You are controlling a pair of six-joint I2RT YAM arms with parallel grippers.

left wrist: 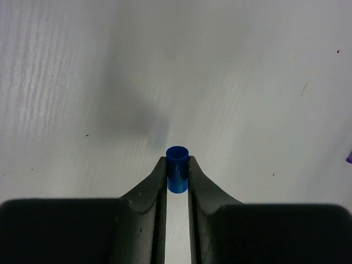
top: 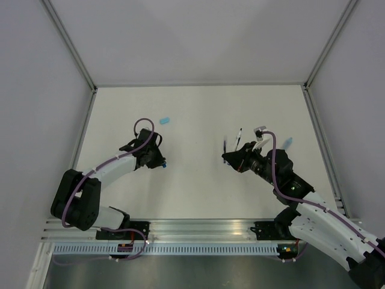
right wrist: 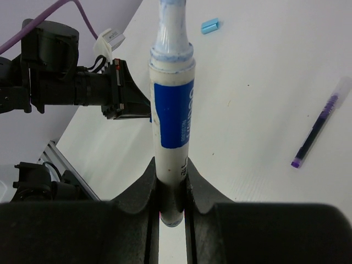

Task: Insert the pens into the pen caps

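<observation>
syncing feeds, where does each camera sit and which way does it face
Top external: above and behind, looking down on the table; left arm and right arm show.
Left wrist: behind the left gripper, shut on the dark blue cap, facing the table.
Right wrist: behind the right gripper and its white pen, facing the left arm.
Shared: top and right wrist both show the light blue cap.

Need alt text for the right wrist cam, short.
The right pincer is shut on a white pen with a blue label, its blue-stained tip pointing up. On the white table beyond lie a light blue cap and, to the right, a thin dark pen with a purple end.
</observation>
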